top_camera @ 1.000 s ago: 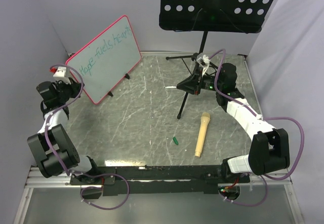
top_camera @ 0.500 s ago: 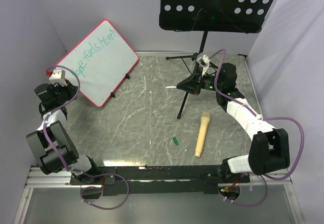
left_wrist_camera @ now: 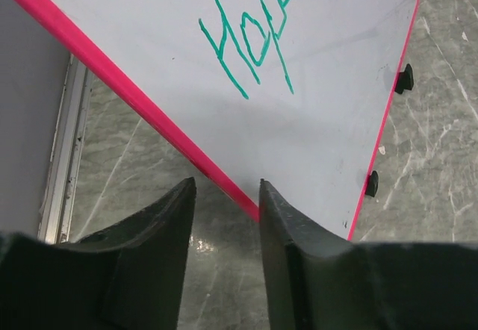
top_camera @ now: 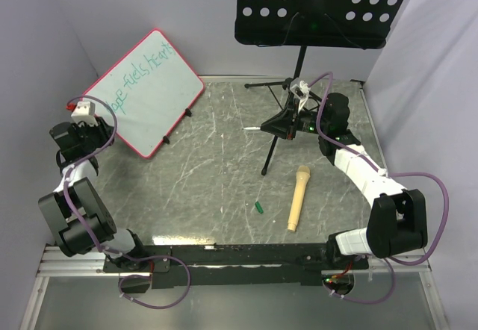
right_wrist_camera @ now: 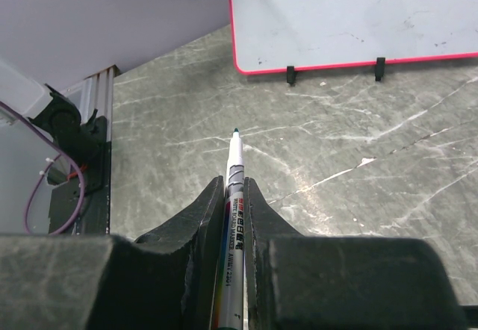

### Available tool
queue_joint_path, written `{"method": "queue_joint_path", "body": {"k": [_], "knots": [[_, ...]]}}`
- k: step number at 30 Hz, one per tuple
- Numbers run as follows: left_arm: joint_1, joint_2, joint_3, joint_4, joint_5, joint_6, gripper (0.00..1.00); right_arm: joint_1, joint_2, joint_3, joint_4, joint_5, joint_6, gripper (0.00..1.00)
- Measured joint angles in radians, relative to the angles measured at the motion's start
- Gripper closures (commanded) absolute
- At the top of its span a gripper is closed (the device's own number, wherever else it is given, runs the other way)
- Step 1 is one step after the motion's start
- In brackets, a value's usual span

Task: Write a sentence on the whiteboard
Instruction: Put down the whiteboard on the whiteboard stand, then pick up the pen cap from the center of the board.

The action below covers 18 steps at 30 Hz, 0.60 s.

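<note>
Two claws, two different stories. The left gripper [left_wrist_camera: 224, 188] has its jaws apart with nothing pinched. The whiteboard [left_wrist_camera: 328, 121] sits just ahead of its tips, with the pink frame running down behind one finger. The sentence [left_wrist_camera: 254, 39], in teal, starts further ahead on the board. The right gripper [right_wrist_camera: 234, 184] is clamped on a marker [right_wrist_camera: 234, 154], tip poking out front, and the board is well beyond it.
</note>
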Motion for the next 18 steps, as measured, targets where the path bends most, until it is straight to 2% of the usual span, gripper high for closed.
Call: {"method": "queue_joint_path", "body": {"k": [10,18], "knots": [[0.004,-0.009,0.000,0.009,-0.001,-0.019,0.32,0.000,0.000,0.000,0.000,0.000,0.000,1.00],[0.017,-0.101,0.000,0.007,-0.005,-0.048,0.10,0.000,0.000,0.000,0.001,0.000,0.000,1.00]]}}
